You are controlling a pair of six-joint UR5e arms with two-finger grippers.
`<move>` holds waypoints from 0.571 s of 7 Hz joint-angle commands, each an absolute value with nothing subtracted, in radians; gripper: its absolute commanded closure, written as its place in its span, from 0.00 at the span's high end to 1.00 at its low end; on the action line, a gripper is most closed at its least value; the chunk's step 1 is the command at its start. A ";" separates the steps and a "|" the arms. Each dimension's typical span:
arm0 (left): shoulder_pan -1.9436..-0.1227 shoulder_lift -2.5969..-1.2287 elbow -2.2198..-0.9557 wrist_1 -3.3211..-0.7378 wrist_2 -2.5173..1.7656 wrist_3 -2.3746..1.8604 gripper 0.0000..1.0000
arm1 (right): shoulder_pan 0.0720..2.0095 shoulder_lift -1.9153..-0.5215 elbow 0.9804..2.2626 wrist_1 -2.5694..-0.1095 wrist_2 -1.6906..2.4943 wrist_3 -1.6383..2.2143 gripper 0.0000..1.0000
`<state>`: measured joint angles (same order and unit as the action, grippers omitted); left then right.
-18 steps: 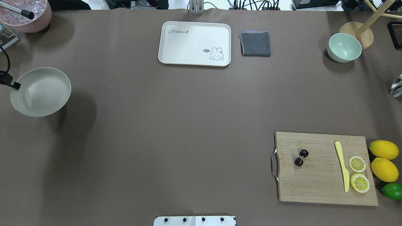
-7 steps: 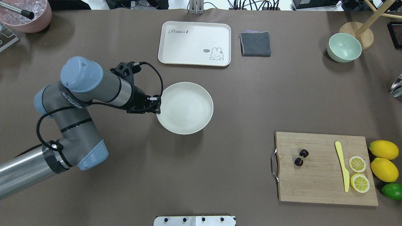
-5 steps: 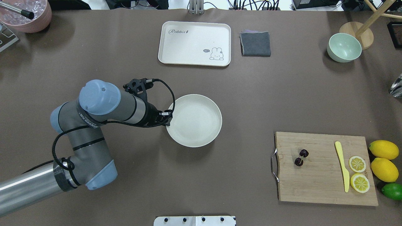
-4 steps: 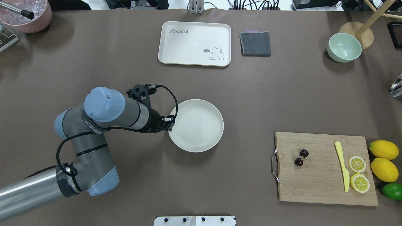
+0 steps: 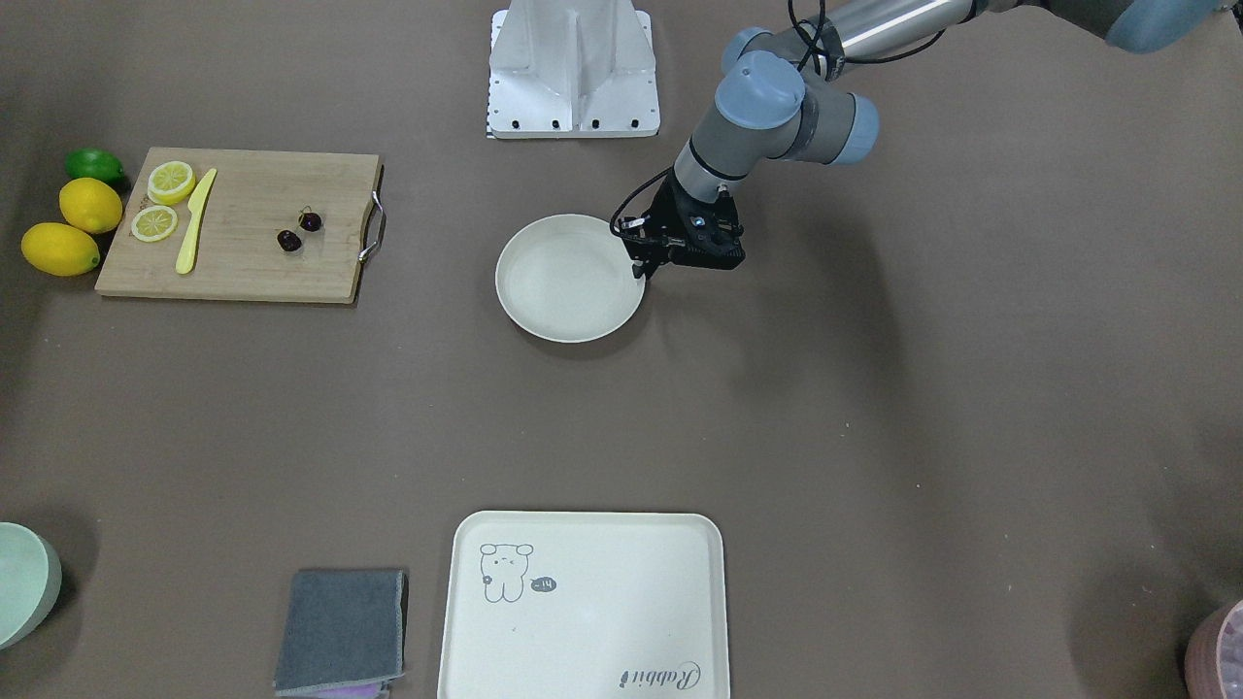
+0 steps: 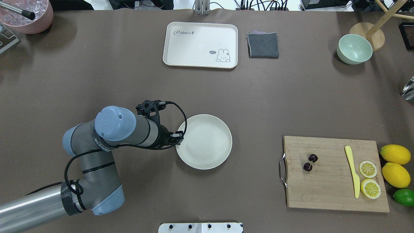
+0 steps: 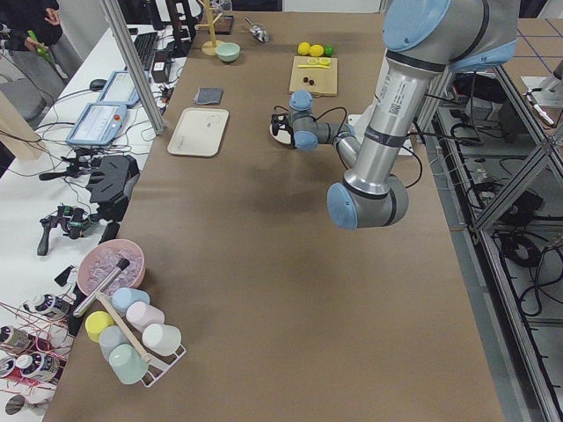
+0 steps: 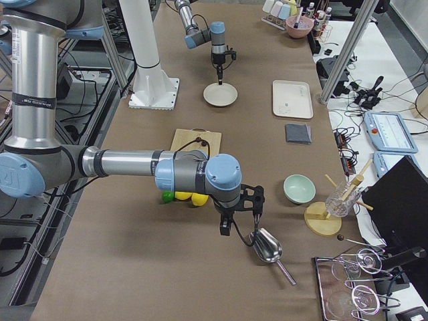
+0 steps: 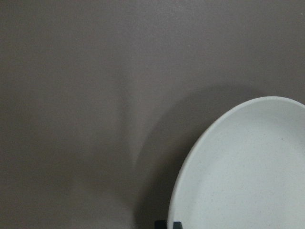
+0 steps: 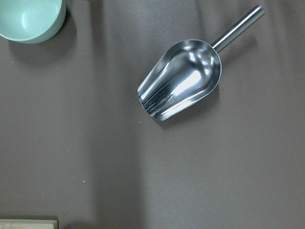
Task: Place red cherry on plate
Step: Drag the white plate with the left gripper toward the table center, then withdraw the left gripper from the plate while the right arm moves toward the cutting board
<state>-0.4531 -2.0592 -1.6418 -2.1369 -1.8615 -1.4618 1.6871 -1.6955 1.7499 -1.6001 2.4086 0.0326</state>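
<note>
While on the cutting board [image 6: 326, 187], red cherry [image 6: 312, 158] lengthwise diagonal

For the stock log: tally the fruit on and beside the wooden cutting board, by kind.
Whole oval yellow lemons: 2
Round green lime: 1
Round cut yellow lemon slices: 2
Tiny glossy dark red cherries: 2
Total: 7
</note>
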 commanded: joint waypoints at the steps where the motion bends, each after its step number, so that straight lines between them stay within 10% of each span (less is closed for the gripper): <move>1: -0.538 -2.057 -1.646 -2.137 -1.873 -1.424 0.98 | 1.686 -1.695 1.782 -1.600 2.414 0.035 1.00; 4: -0.725 -2.023 -1.663 -2.135 -1.931 -1.206 0.98 | 1.594 -1.694 1.892 -1.594 2.447 0.238 1.00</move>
<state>-0.6582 -2.0395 -1.6574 -2.1358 -1.9108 -1.2475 1.6446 -1.6940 1.8354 -1.5989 2.4387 0.1245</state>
